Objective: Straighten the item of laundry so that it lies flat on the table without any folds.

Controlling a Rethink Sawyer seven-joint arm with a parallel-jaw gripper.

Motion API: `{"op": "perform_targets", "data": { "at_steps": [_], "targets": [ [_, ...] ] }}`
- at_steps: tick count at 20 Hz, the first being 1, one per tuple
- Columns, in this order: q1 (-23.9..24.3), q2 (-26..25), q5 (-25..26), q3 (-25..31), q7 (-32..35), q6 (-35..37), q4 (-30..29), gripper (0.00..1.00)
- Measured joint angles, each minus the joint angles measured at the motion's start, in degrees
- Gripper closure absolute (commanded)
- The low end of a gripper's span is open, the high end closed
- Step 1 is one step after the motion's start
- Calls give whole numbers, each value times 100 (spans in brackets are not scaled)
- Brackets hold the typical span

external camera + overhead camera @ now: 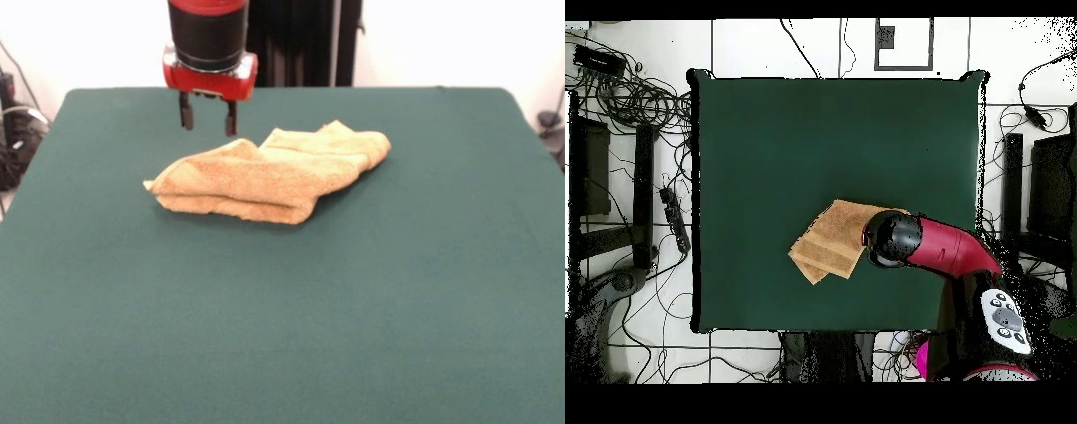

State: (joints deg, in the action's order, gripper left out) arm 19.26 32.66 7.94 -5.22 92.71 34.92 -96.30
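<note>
Folded orange-tan terry towel (269, 173) lying in soft layers on the dark green cloth-covered table (282, 336), toward its far side. Red-and-black gripper (208, 118) hovering just behind the towel's left part, fingers apart, empty. Probably light, limp, grippy; best pinched at an exposed upper-layer corner. No readable labels.

The towel (269, 175) lies on the table (282, 336), folded over itself in a long bundle. In the front view it sits in the far half, a little left of the middle, one end reaching right and farther back, the other end nearer and to the left. The hand (208, 117) hangs above the table just behind the towel's left part (not touching it), fingers apart. In the overhead view the arm (940, 245) reaches in from the lower right and covers the towel's (833, 240) right end.
</note>
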Motion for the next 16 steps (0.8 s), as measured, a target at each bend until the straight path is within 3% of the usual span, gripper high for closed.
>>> {"op": "perform_targets", "data": {
  "at_steps": [7, 16],
  "targets": [
    [163, -9, 0, -33, 0, 879, 139, 0],
    [587, -9, -1, -26, 0, 868, 146, 0]
  ]
}}
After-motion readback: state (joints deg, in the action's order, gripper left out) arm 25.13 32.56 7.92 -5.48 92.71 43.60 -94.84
